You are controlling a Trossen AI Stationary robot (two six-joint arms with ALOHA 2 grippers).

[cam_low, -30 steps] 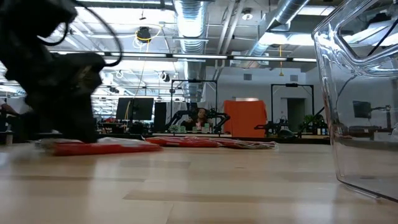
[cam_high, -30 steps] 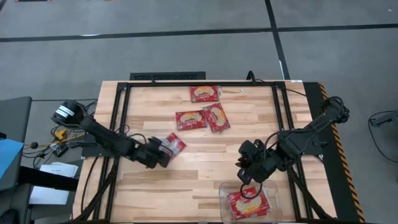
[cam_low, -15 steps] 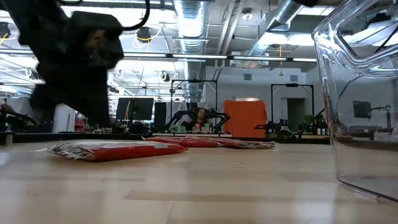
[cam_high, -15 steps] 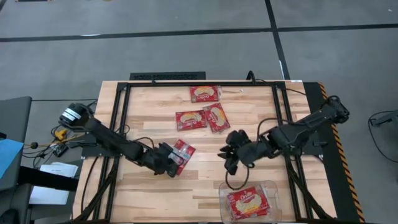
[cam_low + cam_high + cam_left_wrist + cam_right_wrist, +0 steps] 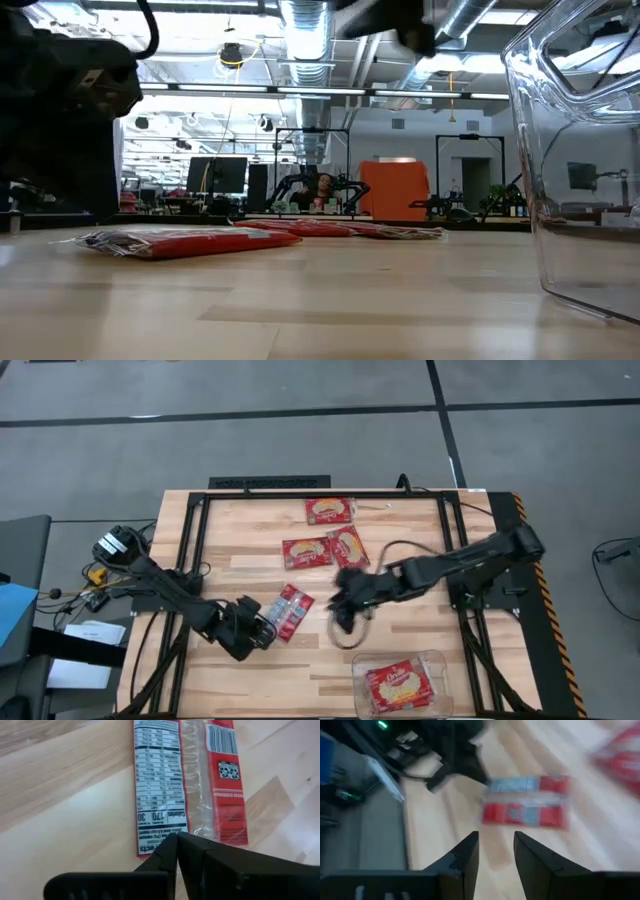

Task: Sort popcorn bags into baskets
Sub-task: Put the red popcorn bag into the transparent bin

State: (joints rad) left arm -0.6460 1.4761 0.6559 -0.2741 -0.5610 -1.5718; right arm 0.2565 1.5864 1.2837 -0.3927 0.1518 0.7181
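Note:
One popcorn bag (image 5: 290,610) lies flat on the table with its printed back up, between my two grippers; the left wrist view shows this popcorn bag (image 5: 185,780) close up. My left gripper (image 5: 262,630) is shut, with its tips (image 5: 175,836) at the bag's end nearest the table's left edge. My right gripper (image 5: 345,602) is open and hovers to the bag's right; its wrist view shows that gripper (image 5: 495,852) facing the bag (image 5: 525,807). The clear basket (image 5: 436,660) at the near edge holds at least two bags, stacked. My left gripper's shut fingertips stand at the bag's short edge (image 5: 150,847), coming down at a slant from the table's left side. Whether they touch that edge, I cannot tell. The bag lies flat on the wood.
Three more bags lie toward the far edge: one (image 5: 329,510) alone, two (image 5: 306,552) (image 5: 348,548) side by side. The low view shows the basket wall (image 5: 580,150) close on the right and the nearest bag (image 5: 190,240) flat on the wood. Bare table lies between bag and basket.
My left gripper slid the bag a little toward the right and near edges, then drew back toward the left. My right gripper left its place above the basket and travelled toward the table's left and slightly far, arriving beside the bag.

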